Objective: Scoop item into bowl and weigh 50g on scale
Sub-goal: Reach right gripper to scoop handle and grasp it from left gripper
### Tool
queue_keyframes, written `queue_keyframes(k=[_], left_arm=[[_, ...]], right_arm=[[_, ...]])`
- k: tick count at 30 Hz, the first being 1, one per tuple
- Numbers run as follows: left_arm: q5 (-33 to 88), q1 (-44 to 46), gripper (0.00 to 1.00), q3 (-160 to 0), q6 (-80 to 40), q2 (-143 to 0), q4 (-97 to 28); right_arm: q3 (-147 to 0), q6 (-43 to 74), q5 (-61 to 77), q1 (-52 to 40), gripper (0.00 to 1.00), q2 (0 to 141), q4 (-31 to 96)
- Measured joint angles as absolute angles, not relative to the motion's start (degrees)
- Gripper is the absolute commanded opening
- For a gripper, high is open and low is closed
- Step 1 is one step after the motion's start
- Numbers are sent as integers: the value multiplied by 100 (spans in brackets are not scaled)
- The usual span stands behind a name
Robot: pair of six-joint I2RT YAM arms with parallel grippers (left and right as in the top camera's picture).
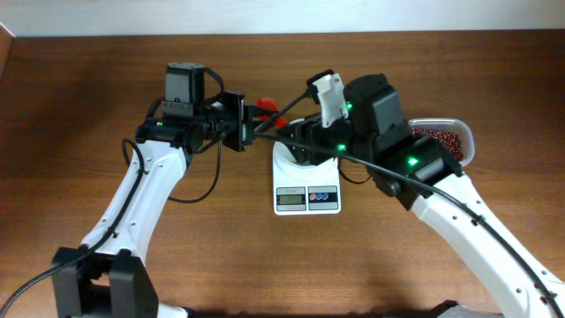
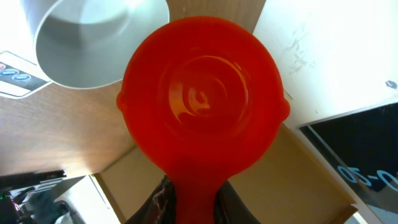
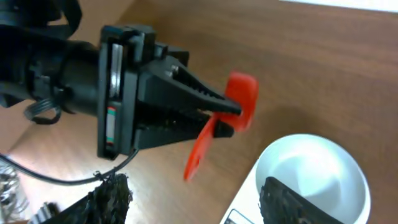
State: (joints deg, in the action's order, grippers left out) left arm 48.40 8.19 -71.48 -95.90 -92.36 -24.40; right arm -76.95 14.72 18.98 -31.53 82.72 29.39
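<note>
Overhead, the left gripper is clamped on the handle of a red scoop, holding it in the air just beside the bowl. That bowl sits on the scale, mostly hidden under the right arm from above. In the right wrist view, the right gripper hangs over the bowl's near edge with its jaws wide apart, gripping nothing. All the beans lie in a clear tub on the table, right of the scale.
</note>
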Motion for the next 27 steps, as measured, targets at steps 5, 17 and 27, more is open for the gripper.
queue_keyframes(k=[5, 17, 27], left_arm=[[4995, 819, 0, -7148, -9614, -9236, -2443], [5061, 819, 0, -7148, -9762, -9236, -2440], [4987, 862, 0, -7148, -9911, -9236, -2449]], right_arm=[[-7697, 1450, 1688, -3216, 68, 8628, 2558], [-7787, 1527, 1632, -3221, 63, 8739, 1970], [-7811, 1656, 937, -3710, 48, 8934, 2239]])
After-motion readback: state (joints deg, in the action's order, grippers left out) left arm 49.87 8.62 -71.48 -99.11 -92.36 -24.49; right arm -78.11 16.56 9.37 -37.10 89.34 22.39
